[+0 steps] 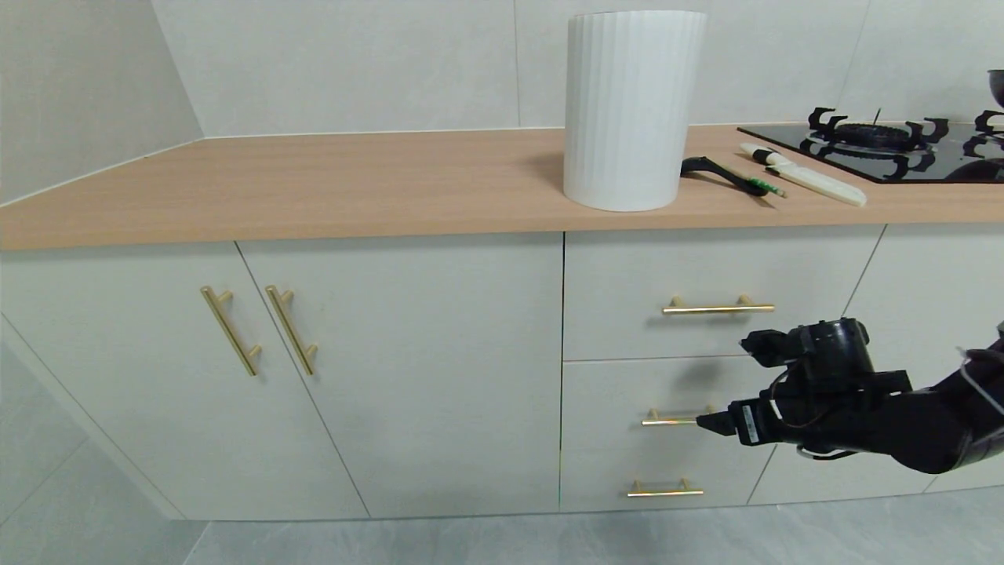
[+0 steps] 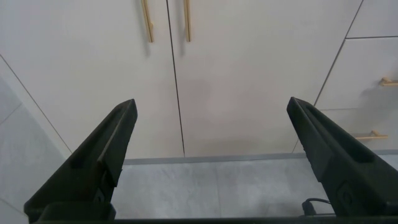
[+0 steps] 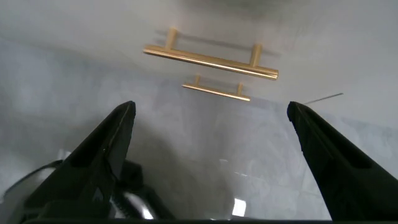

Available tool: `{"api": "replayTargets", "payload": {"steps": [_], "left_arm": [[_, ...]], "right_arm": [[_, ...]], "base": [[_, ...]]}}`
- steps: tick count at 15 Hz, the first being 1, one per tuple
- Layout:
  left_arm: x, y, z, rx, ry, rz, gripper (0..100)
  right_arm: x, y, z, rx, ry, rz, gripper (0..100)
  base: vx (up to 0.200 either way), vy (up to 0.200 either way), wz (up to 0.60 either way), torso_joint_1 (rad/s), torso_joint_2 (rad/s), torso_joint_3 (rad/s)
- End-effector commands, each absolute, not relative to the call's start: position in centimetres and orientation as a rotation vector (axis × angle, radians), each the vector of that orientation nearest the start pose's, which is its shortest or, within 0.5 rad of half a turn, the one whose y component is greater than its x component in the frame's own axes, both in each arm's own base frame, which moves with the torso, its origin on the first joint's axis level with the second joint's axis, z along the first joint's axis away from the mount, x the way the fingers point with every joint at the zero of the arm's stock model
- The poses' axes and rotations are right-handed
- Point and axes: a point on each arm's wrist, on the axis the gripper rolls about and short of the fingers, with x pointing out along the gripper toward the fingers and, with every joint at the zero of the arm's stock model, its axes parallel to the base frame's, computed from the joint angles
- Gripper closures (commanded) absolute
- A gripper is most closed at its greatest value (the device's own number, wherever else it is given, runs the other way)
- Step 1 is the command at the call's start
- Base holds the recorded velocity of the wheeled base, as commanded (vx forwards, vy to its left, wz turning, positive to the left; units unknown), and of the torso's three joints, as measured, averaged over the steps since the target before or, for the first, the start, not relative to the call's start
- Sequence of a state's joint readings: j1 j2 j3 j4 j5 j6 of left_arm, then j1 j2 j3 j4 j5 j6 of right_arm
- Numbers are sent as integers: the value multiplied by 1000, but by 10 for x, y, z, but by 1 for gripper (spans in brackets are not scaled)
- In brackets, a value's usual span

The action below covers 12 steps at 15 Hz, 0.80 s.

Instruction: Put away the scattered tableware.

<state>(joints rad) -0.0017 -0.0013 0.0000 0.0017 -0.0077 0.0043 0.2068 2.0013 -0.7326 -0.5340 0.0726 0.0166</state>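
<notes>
Right gripper (image 1: 718, 424) is down at the drawer stack, jaws spread wide and holding nothing. The middle drawer handle (image 1: 671, 421) sits just ahead of its fingertips, and I can't tell whether they touch it.

The tableware is well above those fingers, on the countertop (image 1: 353, 180). A white knife (image 1: 808, 182) and a black-handled utensil (image 1: 718, 173) lie flat beside the white ribbed canister (image 1: 631, 110).

My read is that both pieces are light, stiff and smooth. The knife looks likely to slip, so pinch it across the handle end and keep off the blade. Lying flat, they leave the fingers little room to get under.

The right wrist view adds detail: the middle drawer handle (image 3: 210, 60) lies crosswise beyond the open tips. The bottom drawer handle (image 3: 216, 91) shows past it. The head view alone has the knife and utensil.

The left wrist view gives us the left gripper (image 2: 210, 106), also wide open and empty. The double cabinet doors (image 2: 174, 81) stand well beyond its fingers.
</notes>
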Motion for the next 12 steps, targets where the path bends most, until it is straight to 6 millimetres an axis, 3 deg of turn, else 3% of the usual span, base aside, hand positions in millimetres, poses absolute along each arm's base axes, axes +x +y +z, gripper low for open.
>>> {"api": "replayTargets", "payload": {"steps": [1,5,12], "left_arm": [[-23,0,75,5,2,-9,0],[-23,0,75,5,2,-9,0],[-23,0,75,5,2,-9,0]], "right_arm": [[327,71,21,-50,808,237,0],[341,82,-12,-35,736,153,0],[357,87,-27,5,582,85,0]], "base": [[0,0,0,0,0,0],[0,0,0,0,0,0],[0,0,0,0,0,0]]}}
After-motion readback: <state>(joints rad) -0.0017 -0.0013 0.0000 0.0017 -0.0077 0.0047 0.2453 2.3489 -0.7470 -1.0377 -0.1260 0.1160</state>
